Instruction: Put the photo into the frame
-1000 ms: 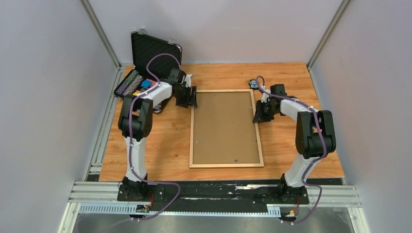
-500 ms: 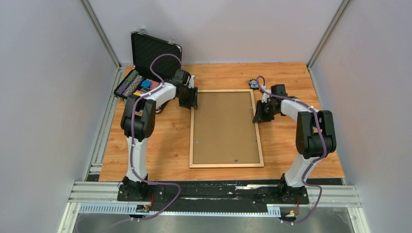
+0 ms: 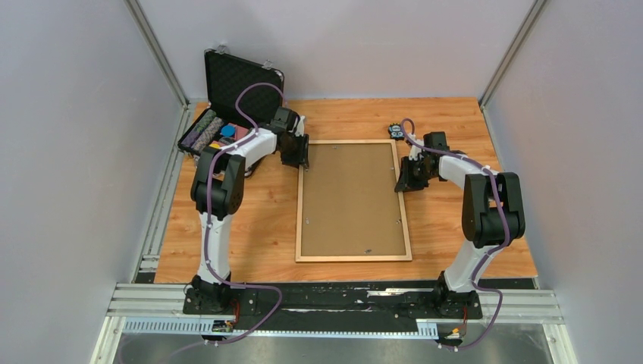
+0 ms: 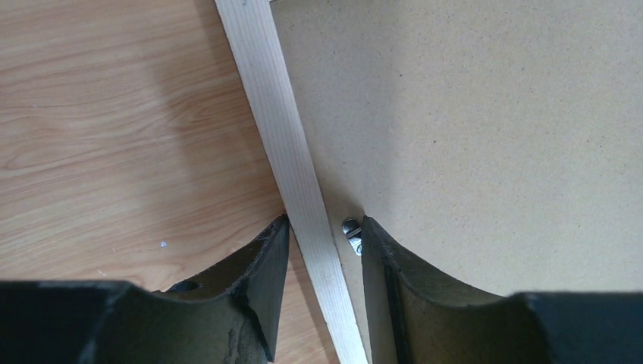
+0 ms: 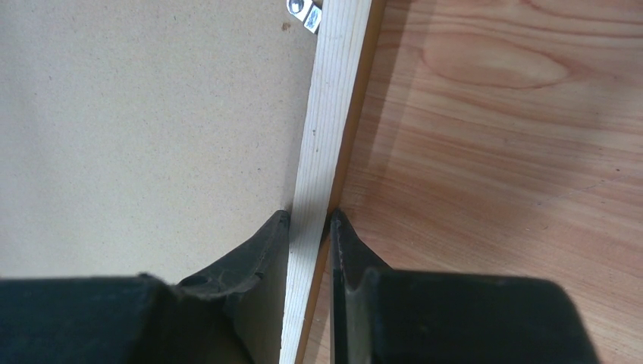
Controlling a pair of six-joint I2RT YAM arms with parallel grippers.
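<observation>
frame [image 3: 353, 258] flat on tabletop [image 3: 258, 220] | left fingers [image 4: 261, 273] released, left long rail between them | right fingers [image 5: 250, 258] clenched on right long rail

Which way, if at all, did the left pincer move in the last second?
Yes, slightly. From above, the left pincer has crept to the right, at the left side of the frame, which has not shifted.
</observation>
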